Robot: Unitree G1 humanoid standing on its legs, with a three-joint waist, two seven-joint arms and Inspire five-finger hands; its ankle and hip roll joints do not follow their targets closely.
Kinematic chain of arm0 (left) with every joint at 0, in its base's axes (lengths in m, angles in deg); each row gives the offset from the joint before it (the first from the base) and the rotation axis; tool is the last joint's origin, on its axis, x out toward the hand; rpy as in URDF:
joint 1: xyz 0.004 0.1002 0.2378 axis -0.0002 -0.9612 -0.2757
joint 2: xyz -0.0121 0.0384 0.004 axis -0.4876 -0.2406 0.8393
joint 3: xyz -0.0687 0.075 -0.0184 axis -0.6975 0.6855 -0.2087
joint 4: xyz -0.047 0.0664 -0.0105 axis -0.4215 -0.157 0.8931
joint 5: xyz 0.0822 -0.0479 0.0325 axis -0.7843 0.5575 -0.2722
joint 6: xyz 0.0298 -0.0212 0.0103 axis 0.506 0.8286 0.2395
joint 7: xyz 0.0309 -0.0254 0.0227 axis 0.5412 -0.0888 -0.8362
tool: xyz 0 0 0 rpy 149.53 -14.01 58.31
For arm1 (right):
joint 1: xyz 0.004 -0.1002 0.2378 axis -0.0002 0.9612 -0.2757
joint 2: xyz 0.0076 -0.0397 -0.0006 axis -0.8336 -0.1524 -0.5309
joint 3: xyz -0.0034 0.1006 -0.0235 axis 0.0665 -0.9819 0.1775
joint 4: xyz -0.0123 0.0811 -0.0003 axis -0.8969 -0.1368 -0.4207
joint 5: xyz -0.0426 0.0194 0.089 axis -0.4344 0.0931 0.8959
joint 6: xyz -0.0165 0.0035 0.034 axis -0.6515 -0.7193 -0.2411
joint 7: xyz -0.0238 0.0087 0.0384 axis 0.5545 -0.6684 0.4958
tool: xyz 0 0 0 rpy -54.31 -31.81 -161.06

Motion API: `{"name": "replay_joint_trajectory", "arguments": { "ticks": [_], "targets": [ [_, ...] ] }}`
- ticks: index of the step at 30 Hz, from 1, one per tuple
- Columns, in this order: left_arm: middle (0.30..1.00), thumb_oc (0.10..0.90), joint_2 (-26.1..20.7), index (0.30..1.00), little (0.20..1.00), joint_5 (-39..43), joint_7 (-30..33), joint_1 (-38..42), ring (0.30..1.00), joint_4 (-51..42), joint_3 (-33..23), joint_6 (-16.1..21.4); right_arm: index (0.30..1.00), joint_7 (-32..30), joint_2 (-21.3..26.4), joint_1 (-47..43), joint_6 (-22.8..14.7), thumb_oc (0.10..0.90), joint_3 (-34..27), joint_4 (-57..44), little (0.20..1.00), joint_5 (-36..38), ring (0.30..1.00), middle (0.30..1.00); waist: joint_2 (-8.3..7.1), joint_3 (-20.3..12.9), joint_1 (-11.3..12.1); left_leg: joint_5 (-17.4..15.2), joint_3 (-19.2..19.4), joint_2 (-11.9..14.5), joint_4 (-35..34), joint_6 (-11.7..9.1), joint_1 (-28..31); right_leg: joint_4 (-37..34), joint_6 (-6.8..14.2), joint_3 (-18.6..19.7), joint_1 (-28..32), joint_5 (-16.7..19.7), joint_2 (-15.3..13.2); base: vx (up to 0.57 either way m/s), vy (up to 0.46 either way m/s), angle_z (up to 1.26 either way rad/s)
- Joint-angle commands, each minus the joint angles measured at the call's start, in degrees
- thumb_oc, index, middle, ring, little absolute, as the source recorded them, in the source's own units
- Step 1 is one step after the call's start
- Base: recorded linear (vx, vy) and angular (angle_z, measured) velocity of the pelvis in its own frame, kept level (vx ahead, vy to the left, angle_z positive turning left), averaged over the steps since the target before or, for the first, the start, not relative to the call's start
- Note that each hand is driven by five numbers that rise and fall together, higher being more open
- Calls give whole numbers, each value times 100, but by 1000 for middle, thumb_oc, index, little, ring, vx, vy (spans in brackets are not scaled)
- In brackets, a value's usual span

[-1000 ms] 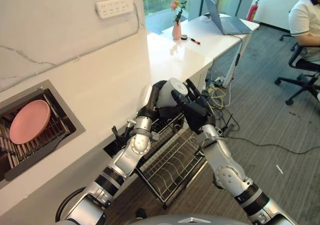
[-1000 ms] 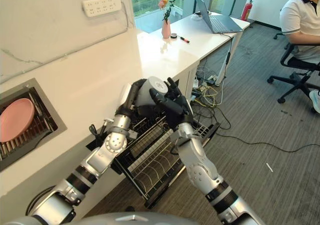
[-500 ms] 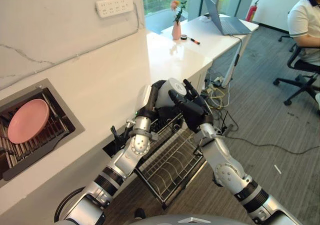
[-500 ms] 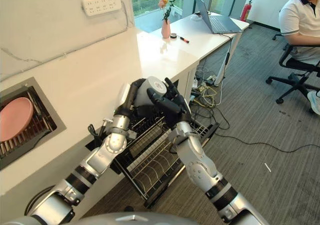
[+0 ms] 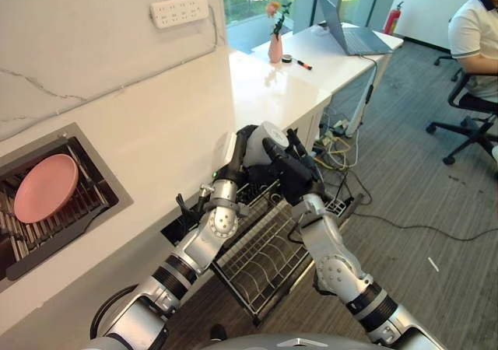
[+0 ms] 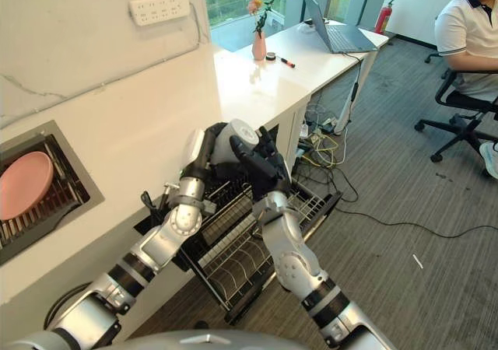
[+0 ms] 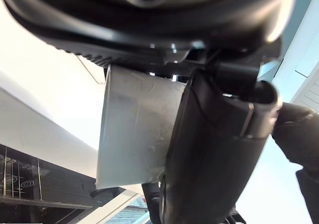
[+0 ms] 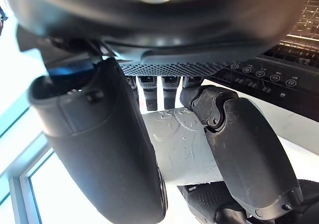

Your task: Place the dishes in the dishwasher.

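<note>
A white cup (image 5: 266, 141) is held on its side over the pulled-out wire dishwasher rack (image 5: 264, 260), just past the counter's edge. My left hand (image 5: 237, 152) is shut on the cup, fingers curled round its wall (image 7: 134, 129). My right hand (image 5: 294, 175) is open and up against the cup from the other side. Its fingers (image 8: 164, 92) lie straight on the cup (image 8: 182, 149), its thumb (image 8: 109, 149) alongside. A pink plate (image 5: 45, 188) stands in the sunken drying rack (image 5: 89, 210) at the counter's left.
The white counter (image 5: 264, 93) runs to the right into a desk with a laptop (image 5: 350, 31) and a pink vase (image 5: 275, 48). A person (image 5: 476, 31) sits on an office chair at the far right. Loose cables (image 5: 338, 144) lie on the carpet beside the rack.
My right hand has moved only slightly, its fingers still on the cup. The left hand and the cup have hardly shifted.
</note>
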Motion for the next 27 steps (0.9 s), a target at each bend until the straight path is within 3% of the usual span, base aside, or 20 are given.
{"name": "replay_joint_trajectory", "arguments": {
  "ticks": [1, 12, 23, 27],
  "targets": [
    [300, 400, 830, 300, 300, -237, -261, 1609, 300, 149, 877, 702, 900, 727, -1029, -1600, -39, 800, 775, -237, 900, 173, 900, 900, -38, -171, 203, -889, -35, 397, 19, -208, 701, 49, 88, -261, -431, 296, -1, 0, 0, 0],
    [300, 400, 793, 300, 300, -137, -895, 1768, 300, 54, 1220, 858, 900, 1463, -546, -2255, 601, 800, 1287, 310, 900, 293, 900, 900, -86, -189, 269, -877, -62, 417, 19, -231, 676, 49, 84, -301, -433, 265, 27, 5, -5, 4],
    [300, 400, 774, 300, 300, 91, -1159, 1826, 300, -72, 1336, 951, 900, 1661, -459, -2572, 744, 800, 1367, 600, 900, 187, 900, 900, -99, -188, 272, -879, -74, 416, 19, -235, 666, 49, 91, -296, -438, 272, 32, 0, 0, 0],
    [300, 400, 793, 300, 300, 231, -1090, 1789, 300, -29, 1326, 971, 900, 1448, -618, -2686, 613, 800, 1169, 870, 900, -103, 900, 900, -80, -181, 286, -885, -81, 406, 19, -221, 671, 49, 85, -290, -432, 290, 30, 0, 0, 0]
  ]
}}
